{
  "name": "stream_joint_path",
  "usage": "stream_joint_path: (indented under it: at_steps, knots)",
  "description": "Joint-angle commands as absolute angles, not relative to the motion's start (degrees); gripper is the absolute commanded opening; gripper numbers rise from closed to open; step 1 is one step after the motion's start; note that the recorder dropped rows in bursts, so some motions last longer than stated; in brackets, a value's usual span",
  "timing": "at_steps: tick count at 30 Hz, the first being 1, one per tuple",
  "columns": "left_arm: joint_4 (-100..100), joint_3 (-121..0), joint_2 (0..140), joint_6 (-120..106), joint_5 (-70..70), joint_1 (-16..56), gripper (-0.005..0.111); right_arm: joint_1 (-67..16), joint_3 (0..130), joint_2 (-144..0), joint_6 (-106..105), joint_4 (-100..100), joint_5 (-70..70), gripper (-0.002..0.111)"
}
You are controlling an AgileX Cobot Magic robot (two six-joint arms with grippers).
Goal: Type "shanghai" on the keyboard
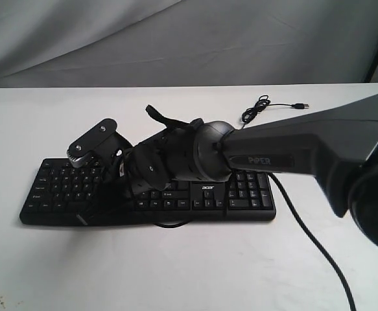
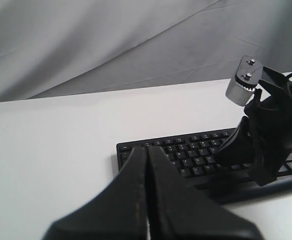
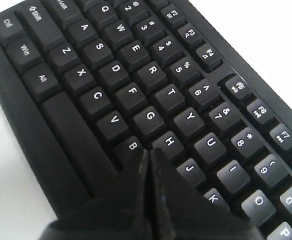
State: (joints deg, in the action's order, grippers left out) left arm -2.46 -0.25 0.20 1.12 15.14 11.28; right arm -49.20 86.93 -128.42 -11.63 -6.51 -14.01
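The right gripper (image 3: 148, 154), jaws together as on the left gripper (image 2: 147, 150), hung between keyboard (image 3: 75, 132) keys B (image 3: 132, 146) and H (image 3: 169, 141), so might mistype.

"acer" on keyboard (image 1: 195, 197), "PiPER" on right arm (image 1: 270, 159), "Alt" key (image 3: 43, 79)

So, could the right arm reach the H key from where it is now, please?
Probably yes: the right gripper, shut, hangs right beside the H key, and nothing lies between them.
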Motion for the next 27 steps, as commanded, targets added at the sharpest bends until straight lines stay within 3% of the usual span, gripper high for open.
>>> stream_joint_path:
  at_steps: [1, 27]
  knots:
    - [-2.51, 0.00, 0.00, 1.28, 14.87, 11.59, 0.000, -48.94, 87.40, -128.23, -12.04, -6.61, -14.26, 0.000]
    - [-2.51, 0.00, 0.00, 1.28, 14.87, 11.59, 0.000, -48.60, 87.40, -127.56, -13.66, -5.97, -12.66, 0.000]
